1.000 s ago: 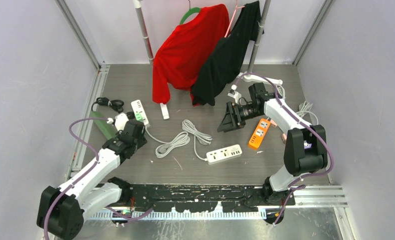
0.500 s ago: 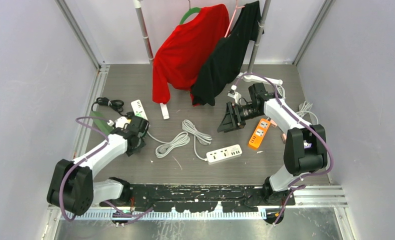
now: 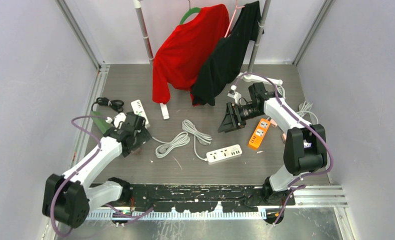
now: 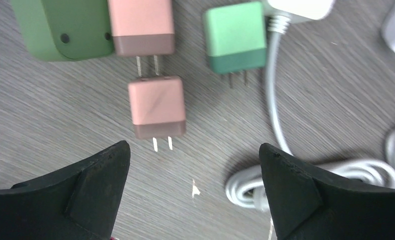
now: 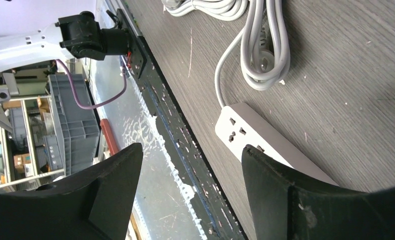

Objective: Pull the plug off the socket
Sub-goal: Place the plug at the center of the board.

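In the left wrist view a pink plug [image 4: 156, 107] lies flat on the table just ahead of my left gripper [image 4: 193, 150], its two prongs bare and pointing at me. The jaws stand wide open with nothing between them. A second pink plug [image 4: 141, 25] and a green plug [image 4: 234, 37] lie beyond it, prongs also bare. Beside them is the end of a green socket strip [image 4: 60, 30]. From above, my left gripper [image 3: 135, 135] sits near a white socket strip [image 3: 139, 111]. My right gripper [image 3: 229, 120] hangs open above the table, empty.
A coiled white cable [image 3: 183, 136] runs to a white power strip [image 3: 224, 154] mid-table. An orange strip [image 3: 259, 133] lies under the right arm. Red [image 3: 188, 50] and black [image 3: 228, 55] garments hang at the back. A black cable [image 3: 110, 103] lies far left.
My left gripper has opened wide and the left arm's elbow has swung about. The right arm has stayed where it was.
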{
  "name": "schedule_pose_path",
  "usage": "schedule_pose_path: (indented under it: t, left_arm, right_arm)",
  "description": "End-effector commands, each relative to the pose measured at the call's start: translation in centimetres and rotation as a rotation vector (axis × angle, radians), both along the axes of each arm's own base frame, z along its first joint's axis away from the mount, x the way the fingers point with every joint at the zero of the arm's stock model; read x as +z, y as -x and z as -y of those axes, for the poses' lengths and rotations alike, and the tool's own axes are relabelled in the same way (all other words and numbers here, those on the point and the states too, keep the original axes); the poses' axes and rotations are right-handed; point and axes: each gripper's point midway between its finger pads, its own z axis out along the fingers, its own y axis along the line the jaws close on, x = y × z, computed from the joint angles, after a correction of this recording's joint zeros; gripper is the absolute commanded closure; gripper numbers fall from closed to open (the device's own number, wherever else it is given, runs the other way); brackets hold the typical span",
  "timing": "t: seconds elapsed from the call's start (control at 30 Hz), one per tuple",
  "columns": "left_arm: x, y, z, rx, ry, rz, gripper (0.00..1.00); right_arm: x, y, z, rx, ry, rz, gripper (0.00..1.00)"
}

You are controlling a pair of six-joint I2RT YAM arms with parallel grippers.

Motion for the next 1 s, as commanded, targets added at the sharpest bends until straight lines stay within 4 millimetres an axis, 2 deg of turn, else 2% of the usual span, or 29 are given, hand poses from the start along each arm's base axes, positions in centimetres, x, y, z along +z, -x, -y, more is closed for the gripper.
schedule_pose_path:
  t: [0.0,0.17,0.43,0.57,0.7,0.73,0.77,0.97]
  left_arm:
    - [2.3,-0.2,2.2,-0.101,0.128,0.092,0.0]
    - [5.1,-0.4,4.3,-0.196,0.258,0.262,0.0]
    - [8.8,-0.3,9.5,-0.408,0.563,0.601,0.0]
    - [10.0,-0.2,11.0,-0.465,0.66,0.658,0.0]
    - [10.0,-0.3,12.1,-0.491,0.716,0.65,0.0]
    - [10.3,-0.3,12.5,-0.505,0.742,0.657,0.0]
    - [10.5,-0.4,12.9,-0.516,0.764,0.665,0.0]
    - [11.8,0.0,14.7,-0.599,0.876,0.72,0.0]
  right_arm:
    - [1.1,-0.8,0.1,0.009,-0.008,0.054,0.22]
    - [1.5,-0.7,0.2,0.007,-0.029,0.053,0.22]
    - [2.4,-0.1,0.1,0.046,-0.073,0.074,0.22]
    - [3.2,0.6,-0.1,0.078,-0.118,0.09,0.22]
    - [4.0,1.3,-0.2,0.118,-0.156,0.125,0.17]
    - [4.1,1.5,-0.2,0.127,-0.163,0.132,0.05]
    - [4.1,1.7,-0.2,0.138,-0.167,0.146,0.0]
    - [3.6,3.4,0.5,0.285,-0.173,0.369,0.0]
